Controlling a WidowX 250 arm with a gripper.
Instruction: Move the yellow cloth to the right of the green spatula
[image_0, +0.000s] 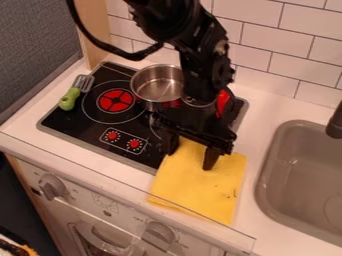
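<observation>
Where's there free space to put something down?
Bare counter runs between stove and sink, back to the tiled wall; the stove's front-left corner is free too. Crowded: around the claw, with cloth beneath and pot behind.

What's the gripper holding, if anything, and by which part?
Nothing: the black two-finger gripper stands open at the far end of the yellow cloth.

Spatula (72, 95) left of pot (152, 85) on stove (83, 122); cloth (200, 187) overlapping stove's right edge, left of sink (274, 172).

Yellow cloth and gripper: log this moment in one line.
gripper: open, at yellow cloth | cloth: on counter, between stove and sink | green spatula: stove's left side in view
</observation>
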